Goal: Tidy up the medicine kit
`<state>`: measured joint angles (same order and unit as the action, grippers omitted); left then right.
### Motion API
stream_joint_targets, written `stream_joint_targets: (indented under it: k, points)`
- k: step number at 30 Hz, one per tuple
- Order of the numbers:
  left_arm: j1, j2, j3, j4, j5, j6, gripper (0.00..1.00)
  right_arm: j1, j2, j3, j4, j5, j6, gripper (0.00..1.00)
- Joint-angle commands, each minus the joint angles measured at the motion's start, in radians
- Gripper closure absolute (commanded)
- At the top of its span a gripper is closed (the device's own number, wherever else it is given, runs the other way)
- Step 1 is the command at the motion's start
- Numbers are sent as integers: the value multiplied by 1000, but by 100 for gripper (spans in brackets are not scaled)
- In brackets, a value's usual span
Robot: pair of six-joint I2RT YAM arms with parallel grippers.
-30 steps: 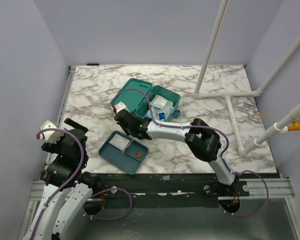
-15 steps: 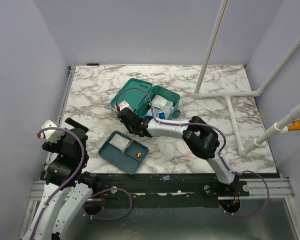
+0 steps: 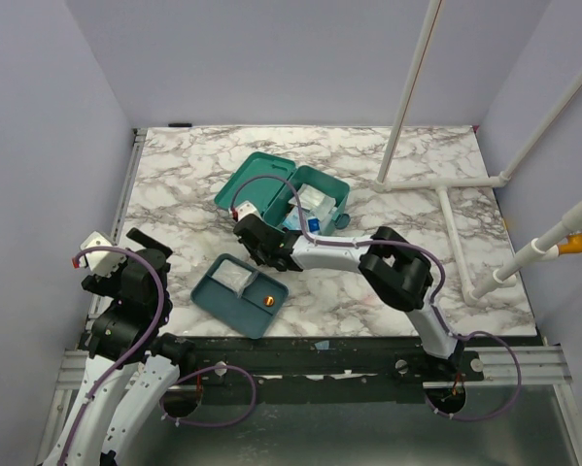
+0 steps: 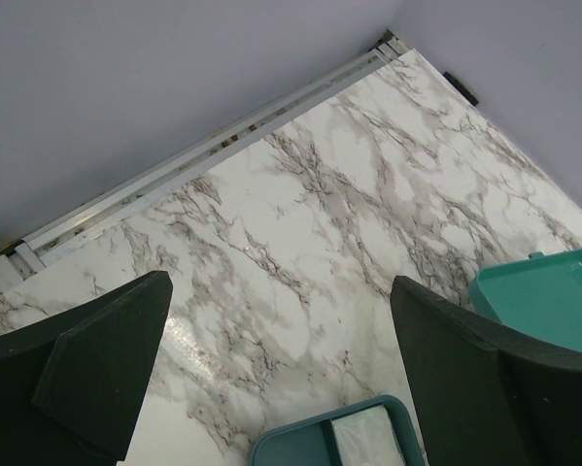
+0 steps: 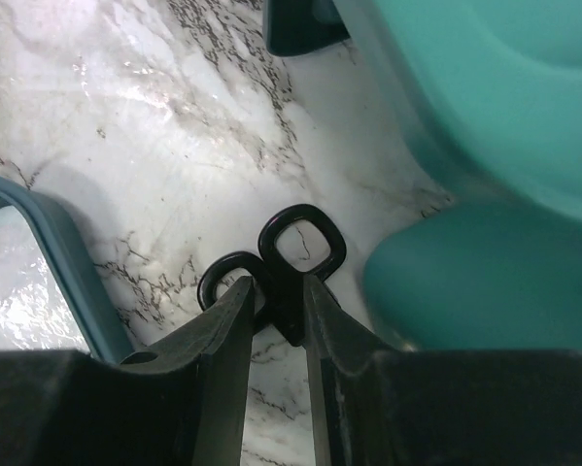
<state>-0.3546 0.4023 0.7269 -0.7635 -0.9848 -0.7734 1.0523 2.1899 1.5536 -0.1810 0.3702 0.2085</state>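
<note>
Pinching black scissors (image 5: 303,211) at the neck where the handles meet, the right gripper (image 5: 279,291) is risking them pivoting or slipping on the lift. The medicine kit (image 3: 256,182) is sitting open at centre frame, its wall close enough to be snagging them. The left gripper (image 4: 281,291) is hanging spread wide, lower left.

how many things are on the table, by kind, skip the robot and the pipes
teal-green medicine kit: 1
dark teal compartment tray: 1
black scissors: 1
white packet in the tray: 1
small orange item in the tray: 1
total: 5, leaving out the kit's contents, too jumbled to count
</note>
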Motion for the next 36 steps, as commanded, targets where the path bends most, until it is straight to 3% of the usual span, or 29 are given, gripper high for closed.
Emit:
stream_joint_targets:
  k: [1,17,24,32,36]
  points:
    - [0,5,-11,17,18,13,1,0,-14,-83,-78,-65,42,71]
    - [0,7,-10,15,21,16,1,0,-171,-323,-37,-43,118,71]
    - [0,7,-26,68,93,81,1,0,-270,-469,-29,-12,169,71]
    - [0,2,-58,177,295,241,2,0,-447,-655,-50,-30,272,71]
    - [0,-6,-62,226,483,337,2,0,-524,-731,-68,-80,326,71]
